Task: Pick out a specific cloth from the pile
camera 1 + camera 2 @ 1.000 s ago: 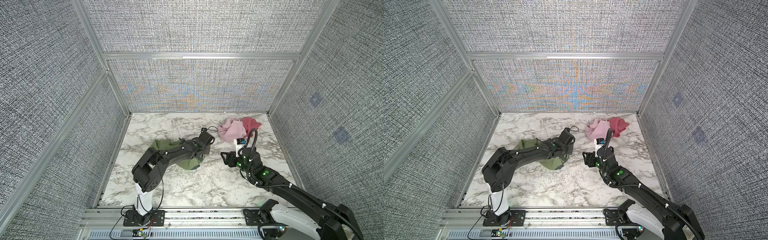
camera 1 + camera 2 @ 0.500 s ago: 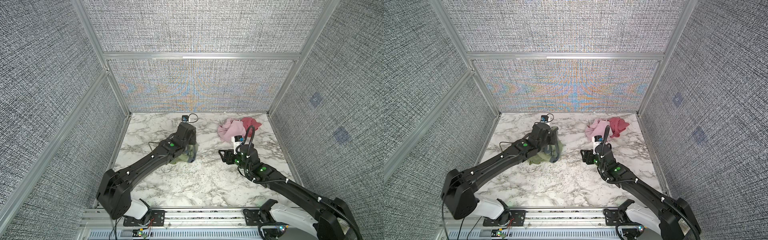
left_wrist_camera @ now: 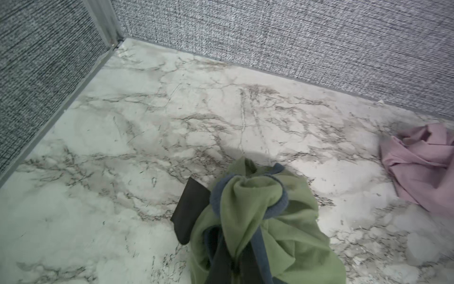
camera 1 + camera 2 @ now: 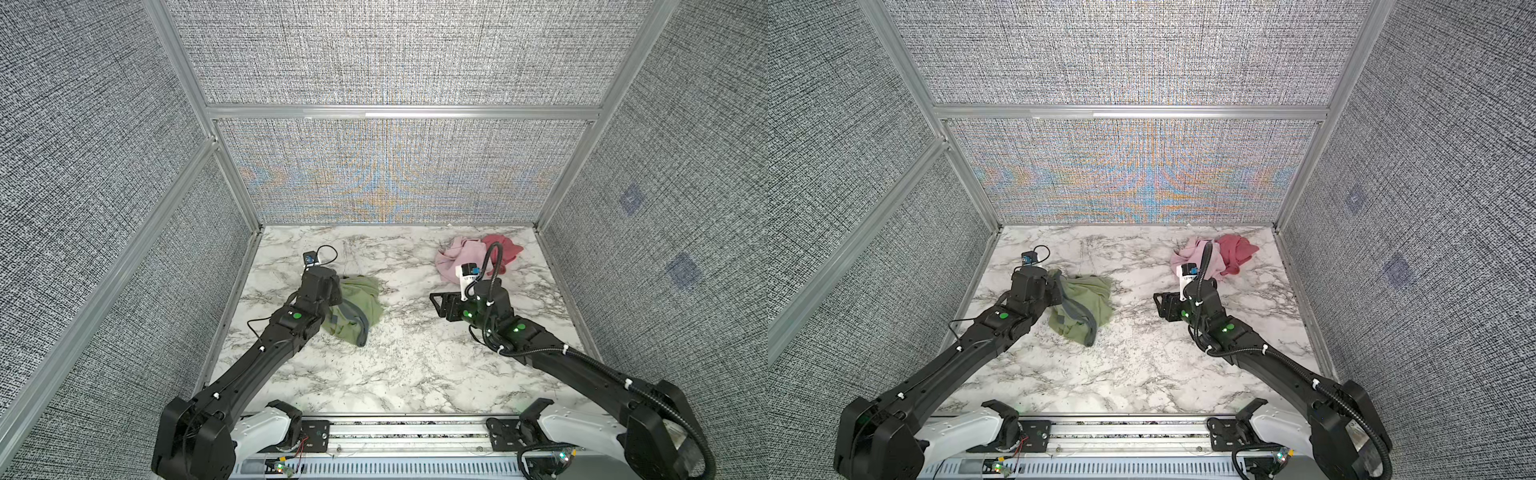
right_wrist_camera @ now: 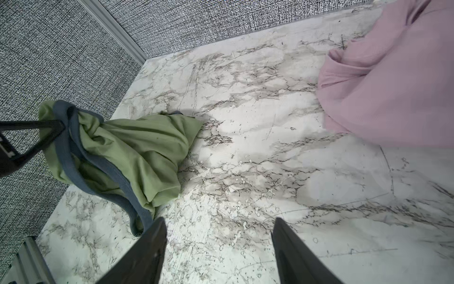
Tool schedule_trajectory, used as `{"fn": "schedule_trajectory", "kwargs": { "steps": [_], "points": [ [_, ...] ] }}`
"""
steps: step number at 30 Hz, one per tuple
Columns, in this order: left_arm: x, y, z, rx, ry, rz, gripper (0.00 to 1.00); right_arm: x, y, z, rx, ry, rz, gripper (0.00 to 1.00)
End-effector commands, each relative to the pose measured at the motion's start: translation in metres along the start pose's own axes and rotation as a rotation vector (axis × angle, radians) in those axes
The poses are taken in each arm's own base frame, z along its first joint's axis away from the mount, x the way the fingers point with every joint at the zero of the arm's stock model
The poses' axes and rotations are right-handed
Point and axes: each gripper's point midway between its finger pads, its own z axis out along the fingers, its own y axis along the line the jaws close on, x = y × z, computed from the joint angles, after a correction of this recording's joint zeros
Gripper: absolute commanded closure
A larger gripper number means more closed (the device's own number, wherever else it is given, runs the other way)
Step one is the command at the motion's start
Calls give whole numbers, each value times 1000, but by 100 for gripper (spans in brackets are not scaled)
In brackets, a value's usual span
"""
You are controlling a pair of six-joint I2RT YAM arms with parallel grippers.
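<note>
The marble table (image 4: 415, 365) fills the floor of the grey-walled booth, and most of its surface is bare. On its left half sits the cloth (image 4: 361, 301), olive-green with a blue-grey band along its edge. One bunched end is raised while its lower folds rest on the marble, as the right wrist view (image 5: 137, 150) shows. It is well apart from the pile (image 4: 461, 257), which lies in the far right corner. There a pale pink cloth (image 4: 1196, 259) touches a dark rose-red cloth (image 4: 1237, 249) behind it. The left gripper (image 5: 57, 126) is clenched on the raised bunch of the olive-green fabric. The right gripper (image 5: 219, 220) stands released and holds nothing, its fingers (image 5: 152, 246) spread over bare marble between the cloth and the pile
</note>
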Motion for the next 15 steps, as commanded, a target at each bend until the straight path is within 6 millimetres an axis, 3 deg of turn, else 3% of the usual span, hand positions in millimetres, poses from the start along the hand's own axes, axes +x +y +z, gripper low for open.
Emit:
{"fn": "schedule_trajectory", "kwargs": {
  "steps": [1, 7, 15],
  "points": [
    [12, 17, 7, -39, 22, -38, 100, -7, 9, 1, -39, -15, -3, 30],
    [40, 41, 29, -74, 76, -90, 100, -3, 8, 1, -37, -5, -3, 30],
    [68, 46, 52, -53, 117, -118, 100, 0, 4, -1, -24, -2, -9, 30]
  ]
}}
